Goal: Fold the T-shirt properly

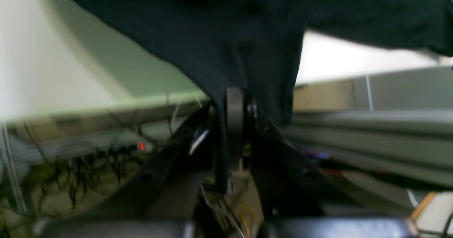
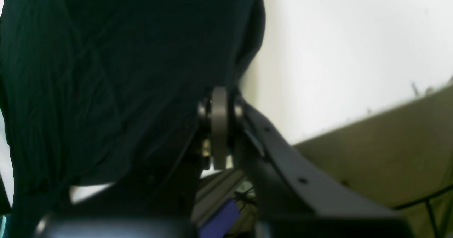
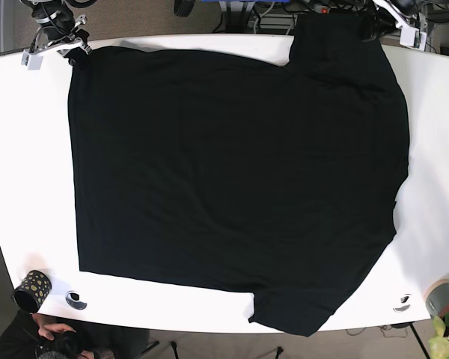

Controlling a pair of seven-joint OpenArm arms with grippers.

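Broadly, the black T-shirt [image 3: 232,179] lies spread across most of the white bench [image 3: 22,187], its cloth mostly flat with faint soft creases. One sleeve [image 3: 295,310] juts toward the near edge at the lower right of the base view, and the other sleeve [image 3: 337,41] reaches the far edge at the upper right. The straight hem runs down the left side of the shirt, from the far left corner to the near left corner.

At the far left corner, the right arm's fingers [image 3: 76,52] meet the shirt's corner. The right wrist view shows those fingers [image 2: 219,100] pressed together with dark cloth [image 2: 106,71] pinched between them and rising in folds above the clamp, so they are gripping the T-shirt. At the far right corner, the left arm's fingers [image 3: 374,28] sit at the shirt's edge near the far sleeve. The left wrist view shows them [image 1: 235,105] likewise closed on a bunch of the dark fabric [image 1: 247,36], which drapes upward and outward from the pinch. Both wrist views are blurred, so finer details of the grip cannot be told.

Both arms reach in from the far side of the bench, each at one far corner of the garment and well apart from each other. A small dark cup with light dots [image 3: 31,289] stands at the near left edge of the bench.
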